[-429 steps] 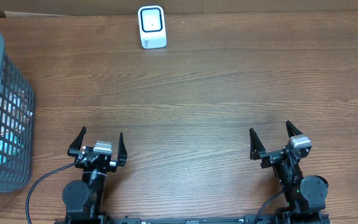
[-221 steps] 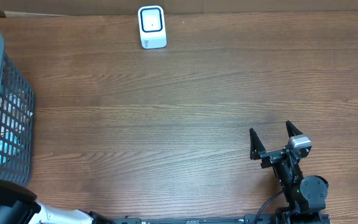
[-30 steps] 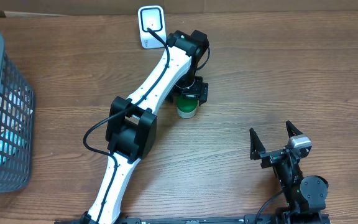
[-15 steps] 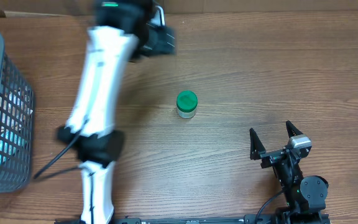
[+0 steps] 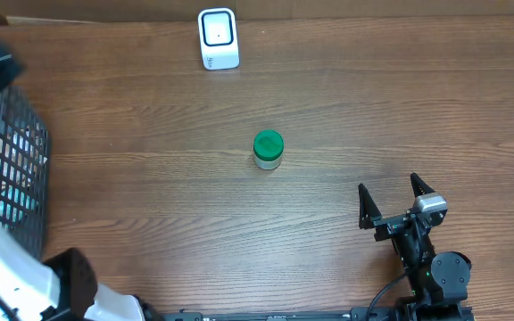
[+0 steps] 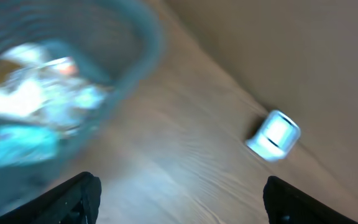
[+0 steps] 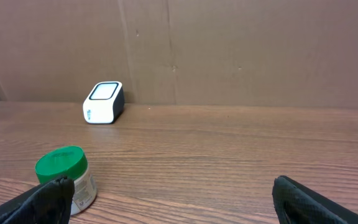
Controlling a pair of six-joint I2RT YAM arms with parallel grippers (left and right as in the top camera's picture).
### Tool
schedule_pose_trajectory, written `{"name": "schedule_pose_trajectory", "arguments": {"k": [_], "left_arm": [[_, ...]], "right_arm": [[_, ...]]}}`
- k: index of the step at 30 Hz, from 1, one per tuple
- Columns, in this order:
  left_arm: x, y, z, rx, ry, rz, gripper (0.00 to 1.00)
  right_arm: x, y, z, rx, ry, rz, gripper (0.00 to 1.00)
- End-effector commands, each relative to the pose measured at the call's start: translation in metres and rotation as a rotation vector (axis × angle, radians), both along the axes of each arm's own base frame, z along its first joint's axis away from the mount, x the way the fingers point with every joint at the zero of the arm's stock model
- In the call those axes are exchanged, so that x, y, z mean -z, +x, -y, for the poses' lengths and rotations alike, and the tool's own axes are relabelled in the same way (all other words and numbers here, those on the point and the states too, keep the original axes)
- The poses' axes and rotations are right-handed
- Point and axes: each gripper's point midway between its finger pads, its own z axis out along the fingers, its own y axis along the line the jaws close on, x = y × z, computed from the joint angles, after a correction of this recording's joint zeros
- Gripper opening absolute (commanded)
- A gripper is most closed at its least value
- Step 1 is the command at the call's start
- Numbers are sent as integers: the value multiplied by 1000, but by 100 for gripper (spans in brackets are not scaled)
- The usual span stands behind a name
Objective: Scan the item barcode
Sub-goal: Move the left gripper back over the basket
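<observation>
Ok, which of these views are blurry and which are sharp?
Left wrist view: heavy motion blur, with the basket and scanner reduced to smeared shapes. Overhead view: sharp on the jar and table, blurred only on the left arm at the left edge. Right wrist view: crisp throughout, with no obvious glare.

A dark brown wooden tabletop [image 5: 373, 98], its grain running side to side, fills the scene. Along its far edge stands a plain brown cardboard wall [image 7: 229, 43] with vertical creases. The light is even and soft.
</observation>
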Motion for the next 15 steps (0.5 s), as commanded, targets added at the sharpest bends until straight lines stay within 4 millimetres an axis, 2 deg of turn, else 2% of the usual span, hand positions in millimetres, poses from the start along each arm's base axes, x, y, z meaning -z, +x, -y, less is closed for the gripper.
{"name": "schedule_pose_trajectory", "arguments": {"k": [1, 4, 10, 15], "left_arm": [[32, -18, -42, -152, -87, -83, 89], [62, -37, -75, -268, -152, -159, 89], [119, -60, -121, -400, -238, -249, 88], [171, -77, -142, -465, -296, -333, 85]], "right_arm": [[3, 0, -2, -9, 5, 0, 100], [3, 0, -2, -9, 5, 0, 100], [3, 0, -2, -9, 5, 0, 100], [3, 0, -2, -9, 5, 0, 100]]}}
